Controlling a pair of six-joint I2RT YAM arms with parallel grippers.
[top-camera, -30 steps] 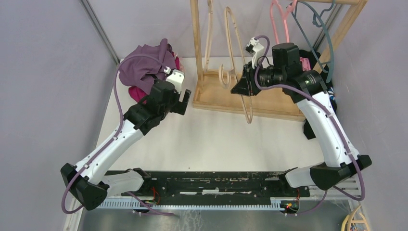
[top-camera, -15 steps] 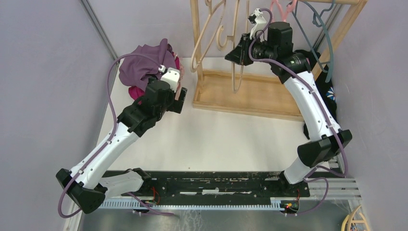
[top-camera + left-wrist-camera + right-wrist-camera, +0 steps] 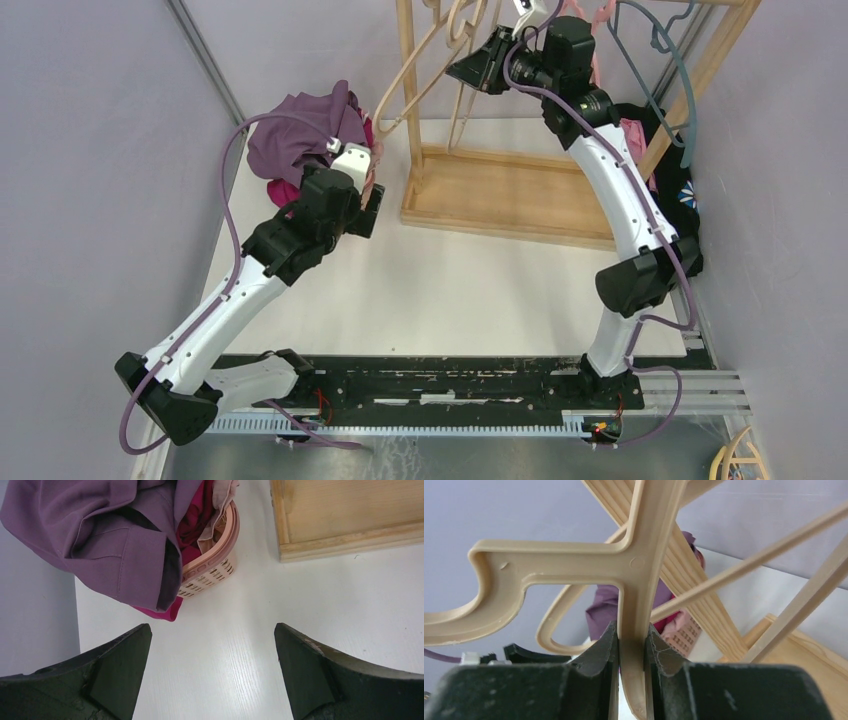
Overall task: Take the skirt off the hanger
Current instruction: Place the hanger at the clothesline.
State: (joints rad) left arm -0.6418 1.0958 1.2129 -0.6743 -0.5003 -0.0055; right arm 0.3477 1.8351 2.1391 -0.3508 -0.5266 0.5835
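**Right gripper [image 3: 631, 640] holds hanger [image 3: 574, 562], skirt [image 3: 95, 540] on basket [image 3: 215, 565]**

Jaws clamped on the tan hanger's stem, high by the wooden rack [image 3: 500, 195]. Left gripper [image 3: 211, 630] jaws wide apart above the table [image 3: 300, 610]. Purple skirt heaped over the pink basket, just ahead of it.

Right pincer [image 3: 631, 634]: both dark fingers [image 3: 599, 652] pressed flat against the upright stem of the beige plastic hanger [image 3: 574, 565], one on each side. Hanger's crossbar runs left from the stem and ends in a curved notch. Behind it, a pale wooden rack post [image 3: 696, 580] slants across, with thin rods [image 3: 744, 567] crossing it. Far background, out of focus: purple cloth [image 3: 605, 607], possibly the skirt, over a pink slotted basket [image 3: 684, 636] on the white table [image 3: 756, 597].
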